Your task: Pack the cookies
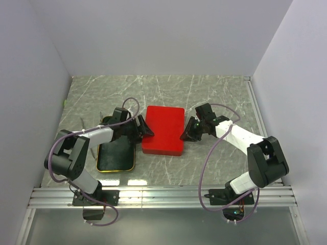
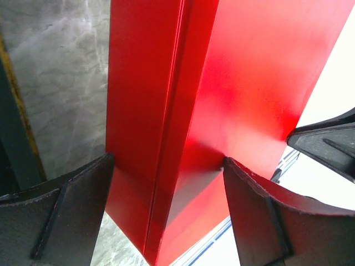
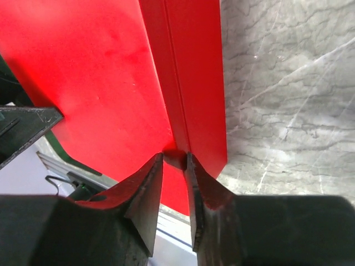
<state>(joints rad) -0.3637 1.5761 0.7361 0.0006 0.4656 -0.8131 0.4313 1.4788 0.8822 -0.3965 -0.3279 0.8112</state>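
At the centre of the grey, white-veined marble-pattern desk [image 1: 214,92] lies a red rectangular lidded box [image 1: 163,127] with rounded corners. Its surface is smooth with a soft satin sheen, and a straight seam runs along the side wall where the lid meets the base. Just beside its left edge sits a shallow black tray [image 1: 115,155] of rounded-rectangle shape with a thin gold-coloured rim.

The left hand [image 1: 147,131] is at the box's left edge. Its dark, matte, wedge-shaped fingers [image 2: 72,210] stand wide apart and straddle that edge, one tip by the side wall and the other over the lid.

The right hand [image 1: 184,137] is at the box's right edge. Its fingers [image 3: 145,194] stand only narrowly apart, with the seam ridge at the gap. Whether they pinch it cannot be told.

The cookies show in no view, so their position cannot be told.
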